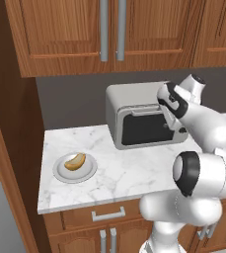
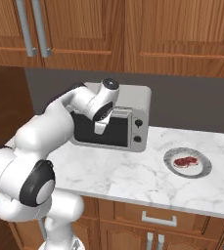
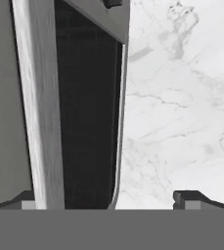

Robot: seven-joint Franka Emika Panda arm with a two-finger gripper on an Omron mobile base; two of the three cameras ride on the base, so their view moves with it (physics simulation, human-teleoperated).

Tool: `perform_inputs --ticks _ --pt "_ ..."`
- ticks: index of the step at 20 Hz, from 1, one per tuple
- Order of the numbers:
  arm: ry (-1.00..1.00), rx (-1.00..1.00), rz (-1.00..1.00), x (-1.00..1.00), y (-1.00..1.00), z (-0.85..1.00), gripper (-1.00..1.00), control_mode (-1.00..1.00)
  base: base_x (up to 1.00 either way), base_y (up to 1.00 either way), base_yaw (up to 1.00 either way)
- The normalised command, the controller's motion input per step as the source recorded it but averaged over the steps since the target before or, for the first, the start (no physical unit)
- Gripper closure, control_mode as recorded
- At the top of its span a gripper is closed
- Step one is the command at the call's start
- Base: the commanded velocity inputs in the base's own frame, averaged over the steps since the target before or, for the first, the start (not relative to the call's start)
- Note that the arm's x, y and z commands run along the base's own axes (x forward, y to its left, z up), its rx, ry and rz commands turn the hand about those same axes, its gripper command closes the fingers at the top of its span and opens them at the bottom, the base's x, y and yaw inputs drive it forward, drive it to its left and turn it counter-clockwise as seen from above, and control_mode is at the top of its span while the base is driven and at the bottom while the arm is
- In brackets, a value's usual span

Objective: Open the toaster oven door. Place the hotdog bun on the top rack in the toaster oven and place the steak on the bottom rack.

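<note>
The toaster oven (image 1: 134,116) sits at the back of the marble counter (image 1: 129,173), its door (image 1: 146,129) looking shut or nearly so. The hotdog bun (image 1: 75,161) is on a plate (image 1: 60,170) well off to its left, the steak (image 2: 186,161) on another plate (image 2: 204,168) to the right. Nothing's blocking the door. The arm reaches forward with the gripper (image 3: 108,197) right up at the door's top, fingers spread wide, one fingertip (image 3: 189,199) over the counter, holding nothing.
</note>
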Motion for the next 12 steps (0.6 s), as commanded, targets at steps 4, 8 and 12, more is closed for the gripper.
perform_inputs --ticks 4,8,12 --pt "-0.01 0.00 0.00 -0.45 0.08 -0.61 -1.00 -1.00 0.00 0.00 0.00" --pt "0.00 0.00 0.00 -0.41 0.00 -0.36 -1.00 -1.00 0.00 0.00 0.00" --pt "0.00 0.01 0.00 -0.34 0.00 -0.14 -1.00 -1.00 0.00 0.00 0.00"
